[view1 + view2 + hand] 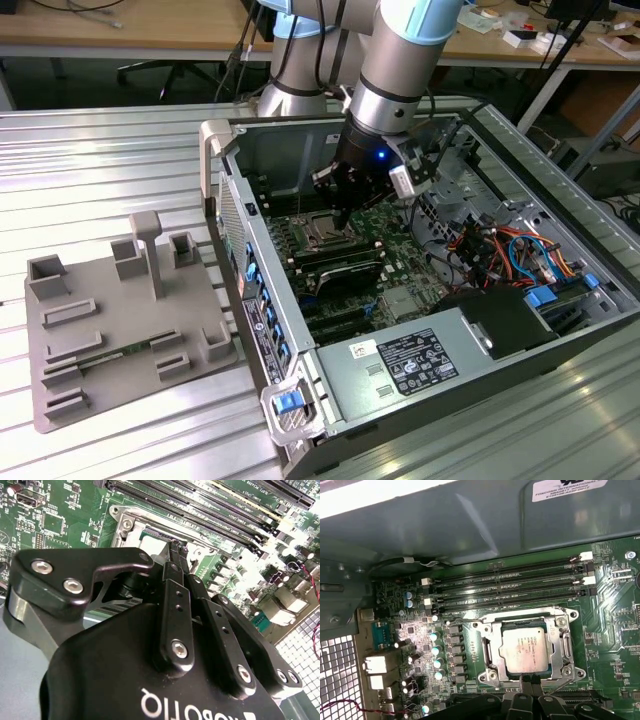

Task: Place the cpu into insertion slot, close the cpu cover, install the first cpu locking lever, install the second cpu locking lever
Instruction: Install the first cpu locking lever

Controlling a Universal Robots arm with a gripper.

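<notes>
Now the claw (pixel 530 678), tips pressed together, hangs just beside the seated cpu (pixel 526 648).

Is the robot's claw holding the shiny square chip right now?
No: in the first wrist view the cpu lies flat on the board inside the cpu cover frame, with the gripper beside its edge, not around it.

Silver-grey arm (pixel 395 85) with pale blue joint caps (pixel 425 20); black gripper (pixel 175 545) with silver screws (pixel 179 649)

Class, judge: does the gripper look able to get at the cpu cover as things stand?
Probably yes: the gripper hangs at the edge of the cpu cover, inside the open case, with nothing between them.
</notes>
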